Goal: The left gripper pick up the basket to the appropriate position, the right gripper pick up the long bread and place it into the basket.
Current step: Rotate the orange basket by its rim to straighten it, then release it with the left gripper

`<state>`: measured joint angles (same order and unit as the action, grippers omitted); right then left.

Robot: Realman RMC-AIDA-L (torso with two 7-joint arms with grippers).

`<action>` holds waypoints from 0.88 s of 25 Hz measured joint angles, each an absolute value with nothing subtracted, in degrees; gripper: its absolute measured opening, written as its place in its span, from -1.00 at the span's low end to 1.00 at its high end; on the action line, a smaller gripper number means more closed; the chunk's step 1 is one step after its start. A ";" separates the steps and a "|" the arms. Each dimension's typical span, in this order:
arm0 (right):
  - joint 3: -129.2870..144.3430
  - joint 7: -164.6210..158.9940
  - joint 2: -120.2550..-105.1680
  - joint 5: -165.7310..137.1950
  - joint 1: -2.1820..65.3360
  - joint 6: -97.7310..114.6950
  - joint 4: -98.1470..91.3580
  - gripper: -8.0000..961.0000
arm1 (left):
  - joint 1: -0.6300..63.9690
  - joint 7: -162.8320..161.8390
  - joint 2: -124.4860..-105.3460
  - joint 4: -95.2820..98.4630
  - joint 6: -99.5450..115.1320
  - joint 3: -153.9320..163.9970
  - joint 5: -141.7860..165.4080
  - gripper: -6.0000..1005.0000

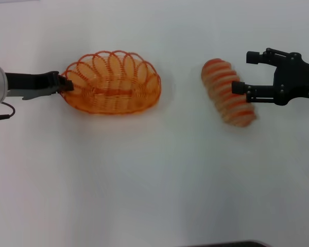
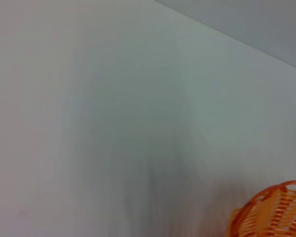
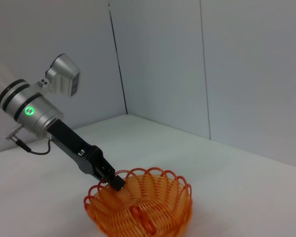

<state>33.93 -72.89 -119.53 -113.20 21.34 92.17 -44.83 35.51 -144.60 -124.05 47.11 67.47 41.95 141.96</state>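
The orange wire basket (image 1: 112, 82) sits on the white table, left of centre. My left gripper (image 1: 67, 85) reaches in from the left and is shut on the basket's left rim. The right wrist view shows the same grip (image 3: 114, 179) on the basket (image 3: 148, 210). A piece of the basket rim (image 2: 271, 212) shows in the left wrist view. The long bread (image 1: 224, 87) lies slanted on the table at the right. My right gripper (image 1: 245, 72) is open at the bread's right side. Its near finger (image 1: 241, 88) overlaps the loaf's middle. Its far finger (image 1: 255, 56) is past the loaf's far end.
The white table (image 1: 154, 180) spreads wide in front of the basket and bread. A thin cable (image 1: 2, 112) hangs from the left arm. A dark edge (image 1: 232, 244) shows at the table's near side. Grey wall panels (image 3: 227, 69) stand behind the table.
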 joint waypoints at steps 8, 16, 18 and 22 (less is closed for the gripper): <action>33.93 -73.12 -119.53 -113.20 21.44 92.10 -44.83 0.94 | 35.47 -144.66 -124.02 47.49 67.70 43.15 140.73 -0.54; 34.03 -73.29 -119.53 -113.20 21.45 92.11 -44.95 0.94 | 35.57 -144.24 -123.92 48.78 68.51 43.07 140.27 -0.08; 33.96 -73.30 -119.53 -113.20 21.45 92.11 -44.98 0.94 | 35.43 -143.20 -123.87 50.11 68.94 43.18 139.21 0.07; 33.93 -73.69 -119.53 -113.20 21.46 92.11 -44.98 0.94 | 35.27 -137.40 -123.37 51.27 70.64 42.64 135.57 0.25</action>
